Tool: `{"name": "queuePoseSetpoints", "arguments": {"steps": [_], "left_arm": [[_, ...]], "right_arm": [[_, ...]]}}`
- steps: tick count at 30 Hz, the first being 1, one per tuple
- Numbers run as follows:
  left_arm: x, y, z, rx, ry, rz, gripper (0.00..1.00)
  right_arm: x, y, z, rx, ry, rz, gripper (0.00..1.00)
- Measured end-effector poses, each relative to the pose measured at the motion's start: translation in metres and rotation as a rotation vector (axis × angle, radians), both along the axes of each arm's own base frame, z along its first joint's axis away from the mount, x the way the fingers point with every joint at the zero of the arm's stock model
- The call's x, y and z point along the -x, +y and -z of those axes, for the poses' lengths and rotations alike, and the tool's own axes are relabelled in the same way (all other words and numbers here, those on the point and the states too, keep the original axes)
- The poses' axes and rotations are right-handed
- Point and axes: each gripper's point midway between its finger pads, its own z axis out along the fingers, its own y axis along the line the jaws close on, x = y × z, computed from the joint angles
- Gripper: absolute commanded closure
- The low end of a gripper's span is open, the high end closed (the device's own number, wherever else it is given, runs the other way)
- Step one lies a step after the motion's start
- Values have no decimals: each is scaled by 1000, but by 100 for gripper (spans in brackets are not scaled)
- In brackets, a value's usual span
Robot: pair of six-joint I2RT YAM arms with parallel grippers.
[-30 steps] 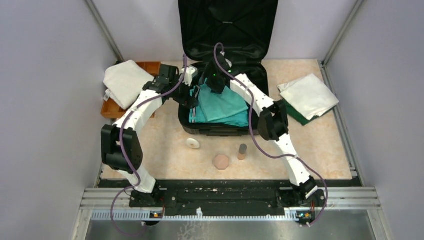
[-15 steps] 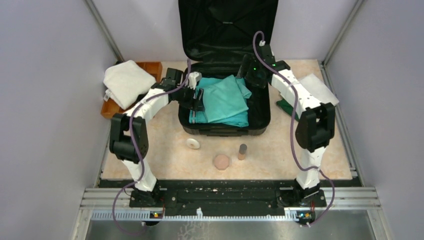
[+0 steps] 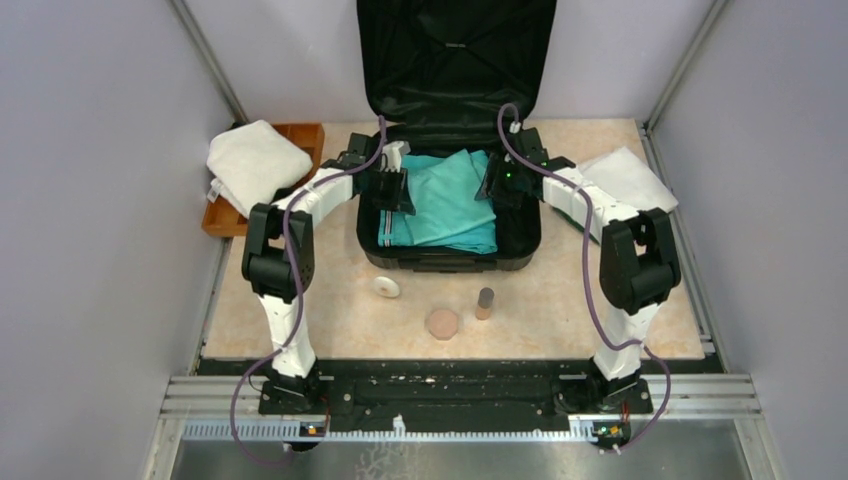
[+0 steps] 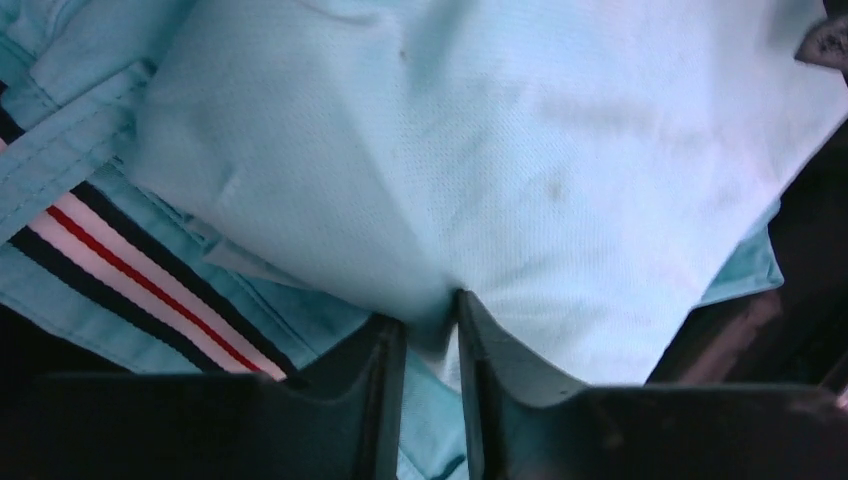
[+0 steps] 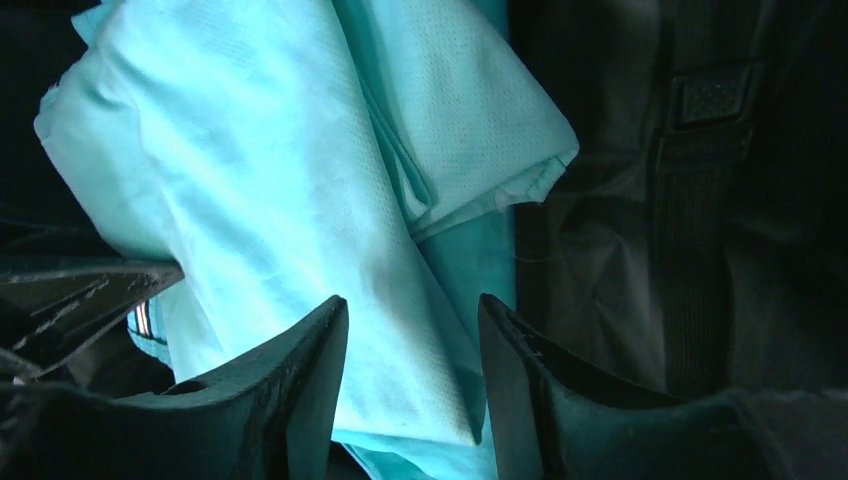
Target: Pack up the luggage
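— Overhead?
— The luggage (image 3: 448, 262) lies open mid-worktop (image 3: 330, 300), teal garment (image 3: 445, 205) inside; white cloths (image 3: 255, 160) not yet packed.
— Left wrist?
— Left pincer (image 4: 430, 310) pinching a teal fold.
— Right wrist?
— Right pincer (image 5: 412, 305) spread astride the garment.

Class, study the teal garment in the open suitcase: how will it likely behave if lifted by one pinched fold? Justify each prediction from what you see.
The teal garment is probably floppy: it puckers to a point where the left gripper pinches it. It looks thin, so likely light. Its loosely folded layers may well slide apart and unfold when lifted.
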Motion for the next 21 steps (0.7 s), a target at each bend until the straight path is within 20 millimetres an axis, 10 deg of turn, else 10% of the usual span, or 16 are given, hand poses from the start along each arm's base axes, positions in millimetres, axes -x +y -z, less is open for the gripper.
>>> {"name": "queuePoseSetpoints", "arguments": {"steps": [9,16,21], "left_arm": [[-16,7,6,-70,-20,-70,92],[-32,10,1,-197,-141,-67,87],[-31,2,2,-263,-192,-21,20]], "right_arm": [[11,11,14,-67,30,-36,60],[28,10,9,-86,63,-42,25],[17,-38,-33,-50,-14,72,15]]}}
